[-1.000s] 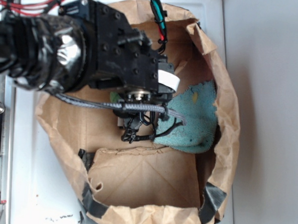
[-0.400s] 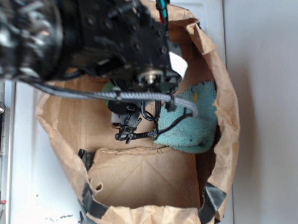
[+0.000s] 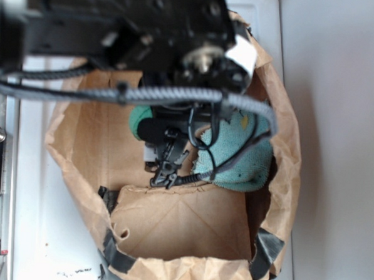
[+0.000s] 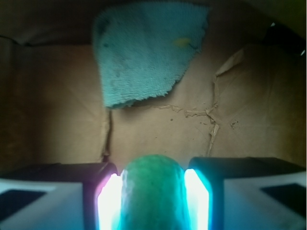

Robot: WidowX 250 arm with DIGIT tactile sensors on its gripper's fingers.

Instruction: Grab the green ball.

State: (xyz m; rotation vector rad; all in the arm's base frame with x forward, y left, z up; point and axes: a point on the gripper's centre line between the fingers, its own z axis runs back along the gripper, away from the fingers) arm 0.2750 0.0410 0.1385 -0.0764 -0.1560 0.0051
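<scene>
The claw (image 4: 152,201) is clamped on the green ball (image 4: 152,191), one finger pressed against each side of it in the wrist view. Compared with a second ago the arm has risen toward the exterior camera, and the ball now shows beneath it, seemingly lifted above the floor of the brown paper bag (image 3: 170,220). The teal cloth (image 4: 144,52) lies behind, apart. The grab looks essentially achieved.
</scene>
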